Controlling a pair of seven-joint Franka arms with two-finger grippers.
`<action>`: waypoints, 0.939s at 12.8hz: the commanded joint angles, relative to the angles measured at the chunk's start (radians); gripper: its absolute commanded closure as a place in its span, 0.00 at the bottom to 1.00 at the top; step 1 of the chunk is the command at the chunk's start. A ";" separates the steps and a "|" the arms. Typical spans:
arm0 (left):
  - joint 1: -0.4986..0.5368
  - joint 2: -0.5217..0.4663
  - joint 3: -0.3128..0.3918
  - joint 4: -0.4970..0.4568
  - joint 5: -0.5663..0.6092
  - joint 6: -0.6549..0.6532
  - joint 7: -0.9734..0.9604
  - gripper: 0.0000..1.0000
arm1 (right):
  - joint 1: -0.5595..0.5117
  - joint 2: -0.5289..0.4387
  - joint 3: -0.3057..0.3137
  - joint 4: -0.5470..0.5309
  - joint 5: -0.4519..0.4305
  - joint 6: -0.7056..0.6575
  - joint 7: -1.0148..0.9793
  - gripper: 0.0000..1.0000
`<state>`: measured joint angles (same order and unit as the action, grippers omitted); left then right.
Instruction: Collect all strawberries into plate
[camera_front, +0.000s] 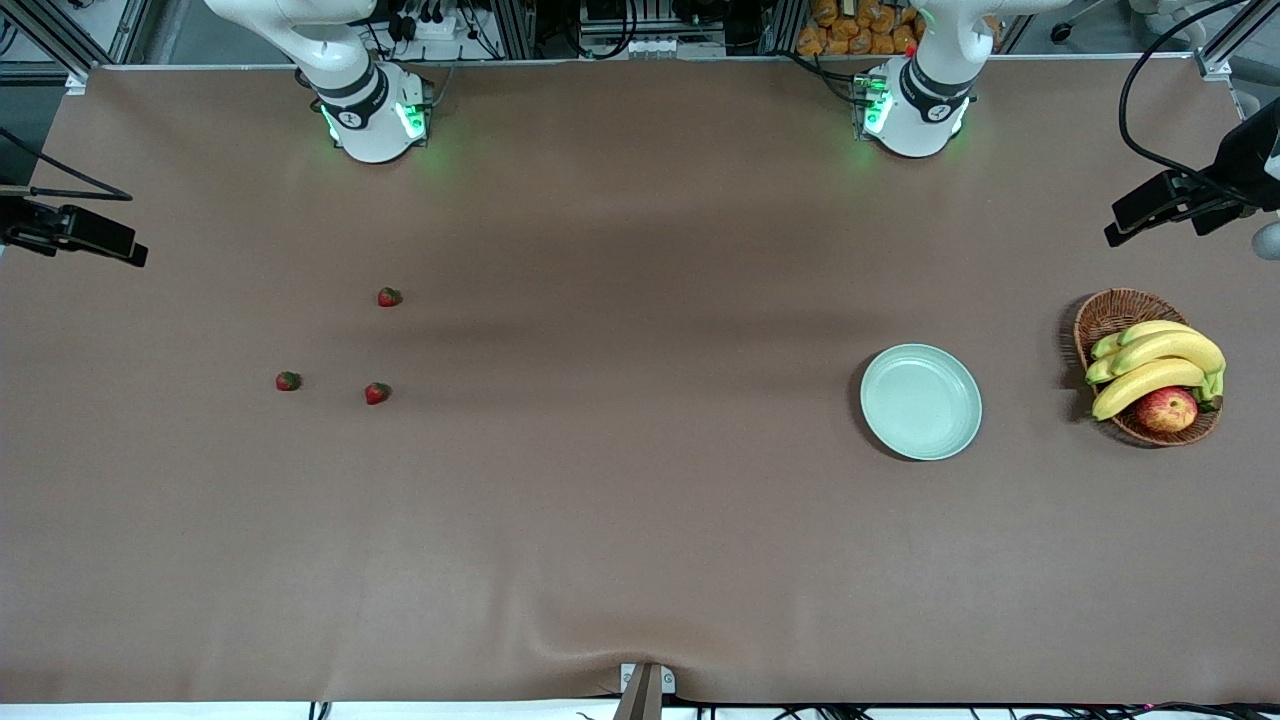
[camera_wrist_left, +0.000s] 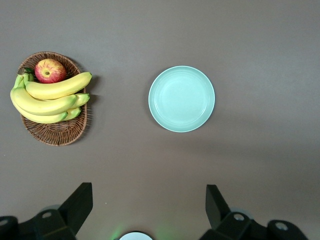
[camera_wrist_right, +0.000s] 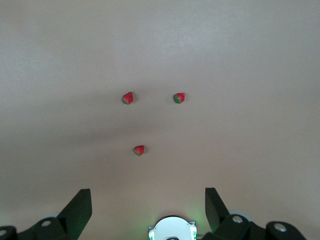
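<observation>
Bare table (camera_front: 620, 450) lay all around the plate (camera_front: 921, 402). Its only close neighbour was the basket (camera_front: 1108, 312) of bananas (camera_front: 1160, 365), toward the left arm's end; three strawberries (camera_front: 377, 393) lay well apart from it, toward the right arm's end.

**Table surface: contents**

Brown-covered table (camera_front: 620, 520) is carrying: three strawberries (camera_front: 389, 297) (camera_front: 288, 381) (camera_front: 377, 393) lying apart toward the right arm's end; an empty mint plate (camera_front: 921, 401) and a wicker basket (camera_front: 1108, 312) sitting toward the left arm's end.
</observation>
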<state>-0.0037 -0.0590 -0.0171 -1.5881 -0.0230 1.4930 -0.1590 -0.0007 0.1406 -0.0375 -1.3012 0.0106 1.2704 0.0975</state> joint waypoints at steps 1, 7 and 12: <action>-0.018 -0.021 -0.012 -0.019 0.028 -0.002 0.004 0.00 | 0.004 -0.001 0.002 0.003 -0.017 -0.006 0.004 0.00; -0.019 -0.001 -0.020 0.008 0.054 -0.029 0.018 0.00 | 0.001 -0.001 0.002 0.003 -0.017 -0.006 0.002 0.00; -0.013 -0.005 -0.026 0.000 0.054 -0.031 0.024 0.00 | -0.012 0.014 0.001 0.003 -0.015 0.001 -0.001 0.00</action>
<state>-0.0166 -0.0590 -0.0415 -1.5898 0.0086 1.4772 -0.1492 -0.0062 0.1419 -0.0396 -1.3015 0.0084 1.2717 0.0975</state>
